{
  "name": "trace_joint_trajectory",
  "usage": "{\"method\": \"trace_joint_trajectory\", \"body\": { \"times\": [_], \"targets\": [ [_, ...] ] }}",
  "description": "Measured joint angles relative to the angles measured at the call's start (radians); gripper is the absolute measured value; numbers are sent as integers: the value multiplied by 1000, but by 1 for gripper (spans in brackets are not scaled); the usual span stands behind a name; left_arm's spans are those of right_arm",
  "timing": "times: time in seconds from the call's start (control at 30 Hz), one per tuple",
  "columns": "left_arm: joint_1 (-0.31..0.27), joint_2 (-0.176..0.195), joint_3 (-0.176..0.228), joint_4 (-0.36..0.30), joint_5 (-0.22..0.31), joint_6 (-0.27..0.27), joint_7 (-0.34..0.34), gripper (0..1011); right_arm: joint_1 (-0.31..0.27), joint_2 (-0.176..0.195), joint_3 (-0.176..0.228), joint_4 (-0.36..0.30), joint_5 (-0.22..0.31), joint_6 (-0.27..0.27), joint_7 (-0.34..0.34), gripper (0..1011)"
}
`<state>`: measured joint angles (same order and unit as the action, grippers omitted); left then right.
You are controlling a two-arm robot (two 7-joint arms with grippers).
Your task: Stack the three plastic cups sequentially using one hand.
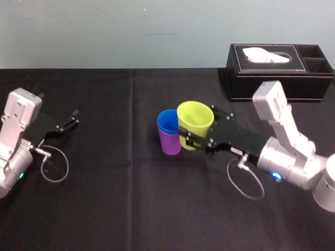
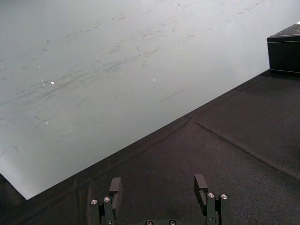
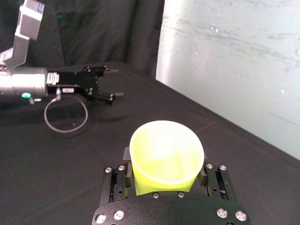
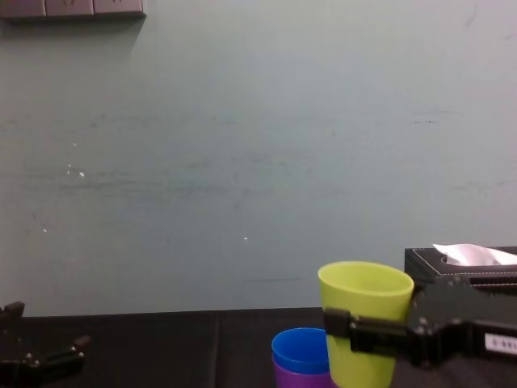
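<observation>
Right claw [image 1: 200, 128] grips yellow-green cup [image 1: 194, 115], which partly hides the blue cup [image 1: 167, 123].

Both arms wear matte silver-grey shells. The right arm [image 1: 285, 133] and left arm [image 1: 15, 128] each join a boxy block to a rounded wrist with a small glowing status light [image 1: 276, 175]. A thin grey cable loop [image 1: 246, 184] trails from each wrist. The flat black right hand [image 1: 199, 124] and left hand [image 1: 73, 119] are angular plates studded with silver screws [image 3: 115, 215]. The right one bears a white label [image 1: 235, 151].
</observation>
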<state>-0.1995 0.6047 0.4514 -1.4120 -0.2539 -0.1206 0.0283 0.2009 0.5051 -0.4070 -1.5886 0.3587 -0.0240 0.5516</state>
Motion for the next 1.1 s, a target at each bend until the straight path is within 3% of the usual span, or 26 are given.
{"method": "trace_joint_trajectory", "body": {
  "times": [0.47, 1.1],
  "targets": [
    [0, 0, 0, 0, 0, 0, 0, 1011, 137, -41, -42, 62, 27, 67, 5, 741],
    [0, 0, 0, 0, 0, 0, 0, 1011, 228, -95, -99, 188, -6, 54, -2, 741]
  ]
}}
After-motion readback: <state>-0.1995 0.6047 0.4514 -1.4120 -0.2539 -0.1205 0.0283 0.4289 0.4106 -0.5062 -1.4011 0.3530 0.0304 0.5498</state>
